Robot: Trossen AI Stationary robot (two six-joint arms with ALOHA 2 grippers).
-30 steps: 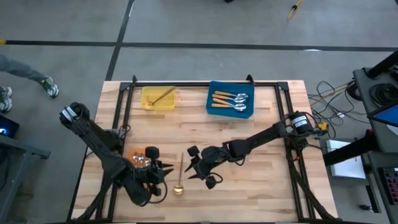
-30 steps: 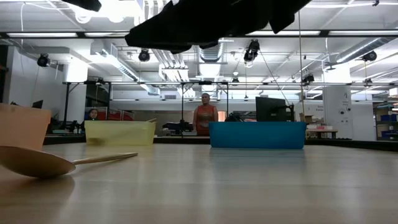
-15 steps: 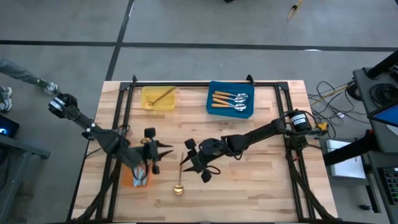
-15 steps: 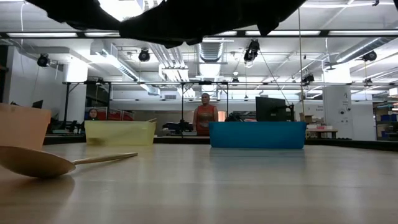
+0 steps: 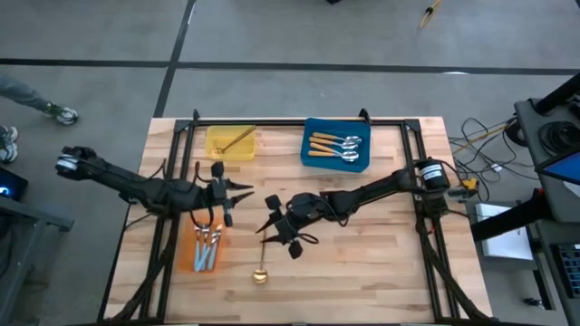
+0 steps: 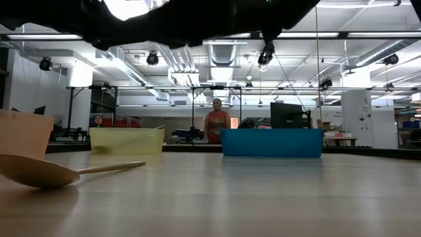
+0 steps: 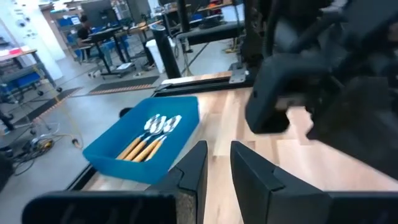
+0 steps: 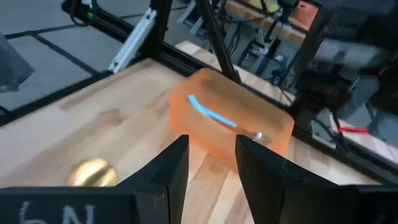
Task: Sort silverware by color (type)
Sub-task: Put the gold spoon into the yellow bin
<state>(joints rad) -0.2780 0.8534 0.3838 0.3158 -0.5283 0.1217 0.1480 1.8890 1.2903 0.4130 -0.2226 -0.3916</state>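
Observation:
A gold spoon (image 5: 261,261) lies flat on the table near the front edge, bowl (image 8: 93,172) toward the near side; the low view shows the spoon (image 6: 39,172) too. My right gripper (image 5: 268,226) (image 8: 211,158) hovers open over the far end of its handle, nothing between its fingers. My left gripper (image 5: 237,194) (image 7: 217,165) hangs beyond the orange tray's far end, its fingers a narrow gap apart and empty. The orange tray (image 5: 204,249) holds blue-handled spoons (image 5: 208,243). The blue tray (image 5: 336,145) holds orange-handled spoons (image 5: 333,145). One gold spoon (image 5: 237,138) lies in the yellow tray (image 5: 217,147).
A black frame (image 5: 272,120) runs along the table's far edge and down both sides. Bare wood lies right of the gold spoon and in the table's middle. A person (image 6: 216,125) stands in the room beyond the far edge.
My left gripper has swung from above the orange tray toward the table's far edge, turning as it went, and the tray with its spoons now shows uncovered. My right gripper has drifted a little toward the left and far side, over the gold spoon's handle. The gold spoon has not moved.

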